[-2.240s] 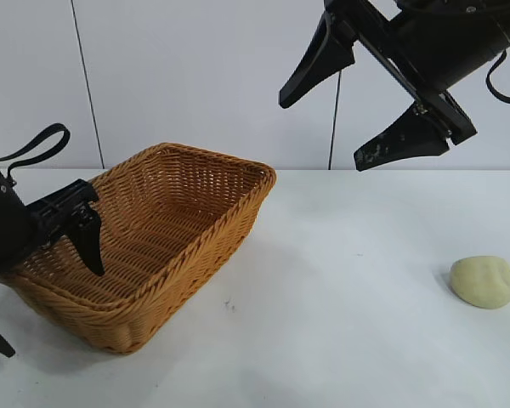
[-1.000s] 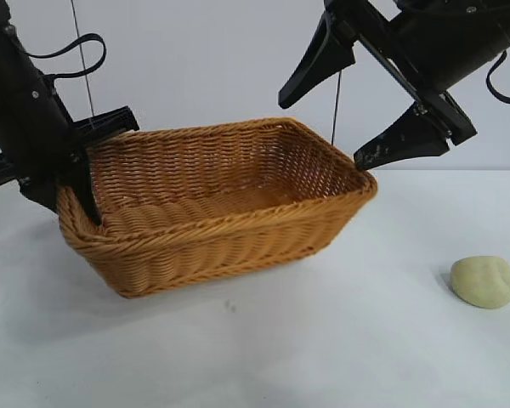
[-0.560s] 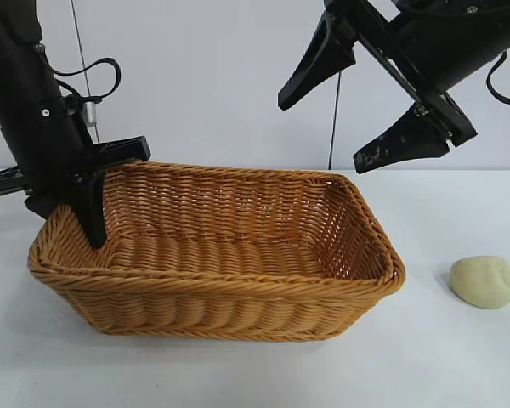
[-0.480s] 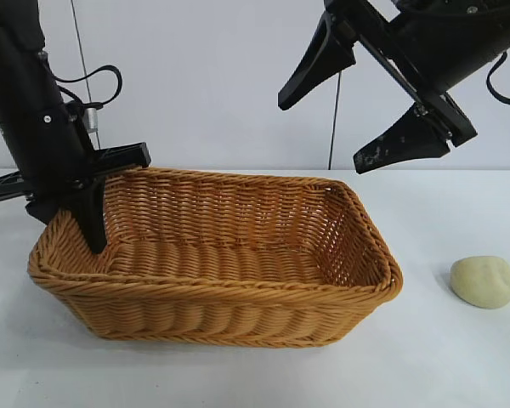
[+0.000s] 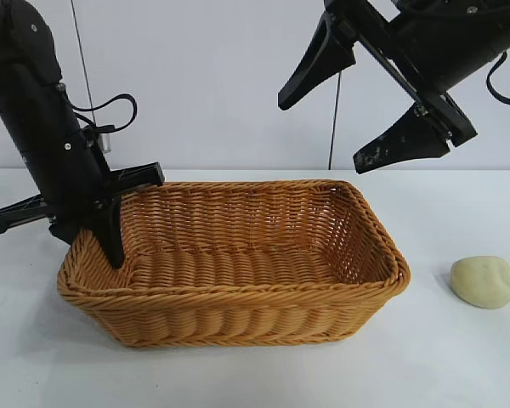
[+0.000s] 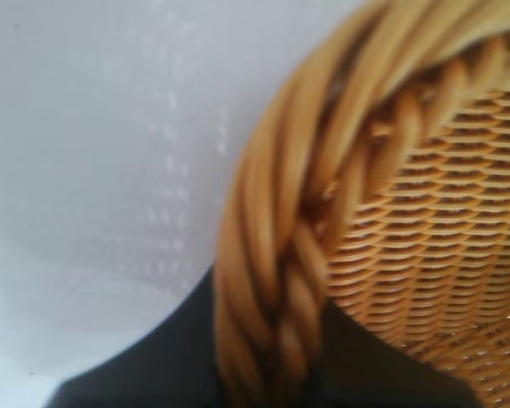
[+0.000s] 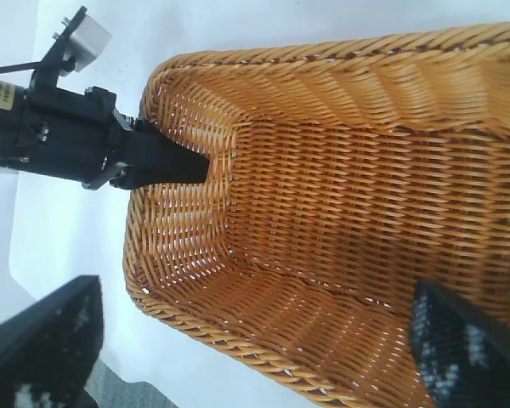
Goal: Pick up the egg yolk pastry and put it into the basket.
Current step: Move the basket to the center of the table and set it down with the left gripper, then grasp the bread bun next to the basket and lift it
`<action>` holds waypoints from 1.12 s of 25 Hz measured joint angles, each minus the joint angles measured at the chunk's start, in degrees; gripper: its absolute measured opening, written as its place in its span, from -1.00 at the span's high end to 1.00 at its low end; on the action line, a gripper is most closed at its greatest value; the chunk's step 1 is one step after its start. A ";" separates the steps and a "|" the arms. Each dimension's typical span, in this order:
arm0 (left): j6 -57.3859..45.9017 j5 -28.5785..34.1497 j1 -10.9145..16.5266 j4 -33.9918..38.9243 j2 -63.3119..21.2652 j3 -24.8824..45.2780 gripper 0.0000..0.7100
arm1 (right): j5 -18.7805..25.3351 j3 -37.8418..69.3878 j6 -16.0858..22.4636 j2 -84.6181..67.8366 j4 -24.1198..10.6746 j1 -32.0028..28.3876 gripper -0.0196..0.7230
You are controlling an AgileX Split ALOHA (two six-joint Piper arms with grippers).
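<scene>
The golden-brown wicker basket stands on the white table, its long side facing the exterior camera. My left gripper is shut on the basket's left end, with one finger inside the wall. In the left wrist view the braided rim runs between my two black fingers. The pale yellow egg yolk pastry lies alone on the table to the right of the basket. High at the upper right hangs my right gripper, open and empty. Its wrist view looks down into the basket and shows the left gripper.
The white table runs back to a pale wall. A strip of bare table separates the basket's right end from the pastry. The left arm rises at the far left with a looped cable.
The left gripper has swung the basket round, then slid it to the right and settled it on the table. The right arm and the pastry have not moved.
</scene>
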 joint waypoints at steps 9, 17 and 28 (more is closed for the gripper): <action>0.00 0.05 0.00 0.12 0.00 0.00 -0.43 | 0.00 0.00 0.00 0.00 0.00 0.00 -0.92; 0.17 1.52 0.00 0.66 -5.23 -1.76 -0.94 | 0.00 0.00 0.00 0.00 0.00 0.00 -0.92; -0.13 10.71 0.54 16.94 -11.24 -9.60 -0.96 | 0.17 0.00 0.00 0.00 0.00 0.00 -0.92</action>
